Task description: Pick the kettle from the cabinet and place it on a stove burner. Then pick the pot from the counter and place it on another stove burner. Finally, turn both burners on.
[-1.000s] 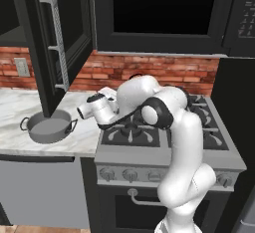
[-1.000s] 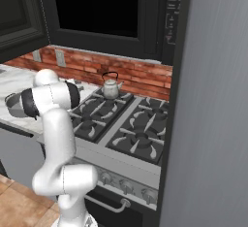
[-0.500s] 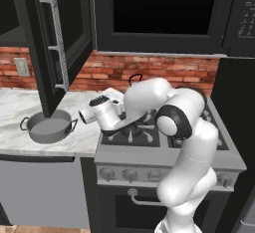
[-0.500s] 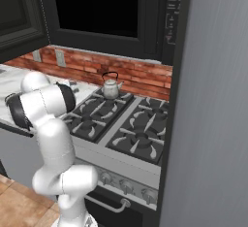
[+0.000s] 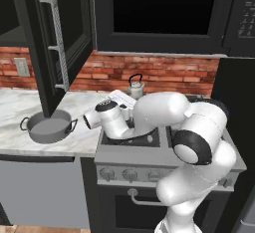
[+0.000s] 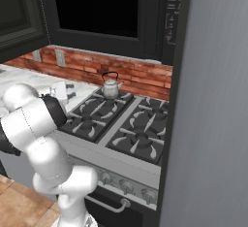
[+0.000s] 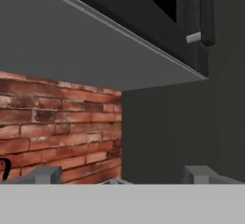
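Pot point(image 5: 48, 127) on counter point(image 5: 20, 107) at left, kettle point(image 6: 110, 87) on rear burner point(image 6: 104, 105), claw point(image 7: 122, 175) spread.

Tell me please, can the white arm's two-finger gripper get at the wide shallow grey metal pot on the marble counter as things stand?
Probably yes. The wide shallow grey metal pot sits open on the marble counter with the open cabinet door hanging over it, and the gripper is open and empty. The arm would need to swing left from the stove.

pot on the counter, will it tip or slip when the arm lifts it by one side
The pot looks wide, shallow, rigid metal, so it probably won't flex. Lifted by one loop handle it would likely tilt. Its smooth rim may be slippery.
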